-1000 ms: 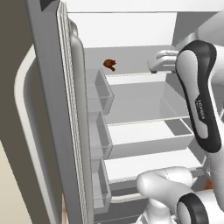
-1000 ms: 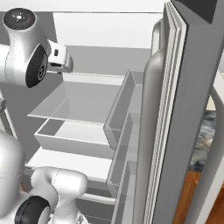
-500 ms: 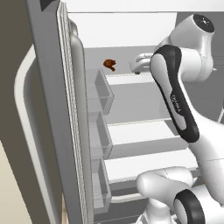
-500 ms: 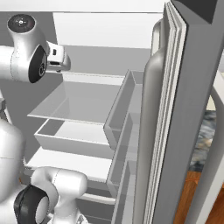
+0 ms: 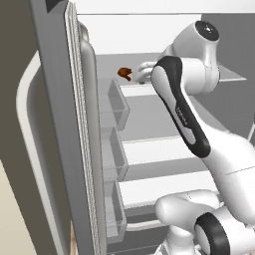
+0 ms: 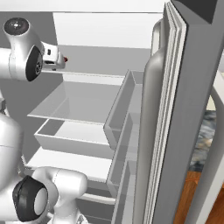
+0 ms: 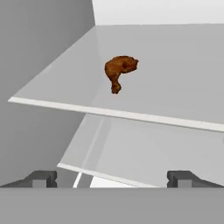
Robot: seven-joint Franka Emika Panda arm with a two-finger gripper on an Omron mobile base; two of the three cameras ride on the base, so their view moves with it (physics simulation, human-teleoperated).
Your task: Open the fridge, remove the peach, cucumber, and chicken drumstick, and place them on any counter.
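Observation:
The fridge stands with both doors swung open; its right door shows from the other side. A brown chicken drumstick lies on the upper glass shelf, toward its front left. In the left base view the chicken drumstick sits just left of my gripper. My gripper is open, its fingertips wide apart, short of the shelf's front edge and level with it. Nothing is between them. The peach and the cucumber are out of view. A strip of marbled counter shows behind the right door.
Door bins line the left door, and more bins line the right one. Below the upper shelf are a second shelf and a pale drawer. My own arm crosses the fridge opening.
My hand has swung left along the upper shelf, toward the chicken drumstick. The jaws have stayed open. The chicken drumstick has not moved.

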